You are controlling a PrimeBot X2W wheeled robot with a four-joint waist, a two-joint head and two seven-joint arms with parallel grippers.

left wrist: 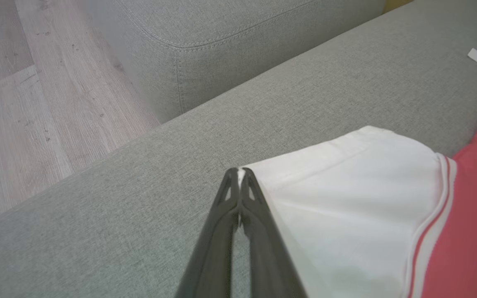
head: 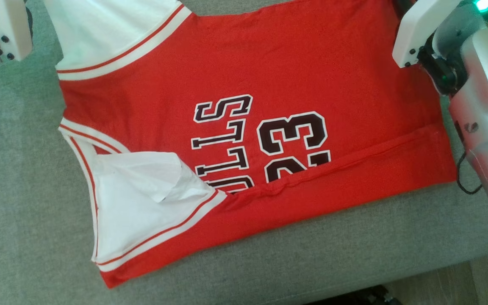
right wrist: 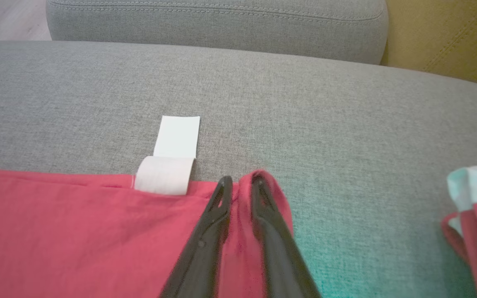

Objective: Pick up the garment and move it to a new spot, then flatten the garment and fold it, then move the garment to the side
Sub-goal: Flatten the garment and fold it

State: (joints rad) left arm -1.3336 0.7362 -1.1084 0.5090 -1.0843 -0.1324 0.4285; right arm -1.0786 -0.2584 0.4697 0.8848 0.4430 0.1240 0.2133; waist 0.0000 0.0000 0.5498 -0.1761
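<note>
I'm watching the jersey [head: 269, 76] lying on the grey cushion [head: 354, 254], its near edge folded over. Farther out, my left gripper [left wrist: 238, 171] is pinching its white sleeve [left wrist: 346, 186] corner, my right gripper [right wrist: 240, 182] the red hem [right wrist: 269, 180]. Both bites look thin; uneven pulling risks slipping one.

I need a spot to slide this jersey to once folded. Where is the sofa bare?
Wide bare cushion lies on the robot's left of the jersey; a narrower strip runs along its near edge, another between far edge and backrest. Crowded at the far corners, where left gripper and right gripper pinch it.
</note>
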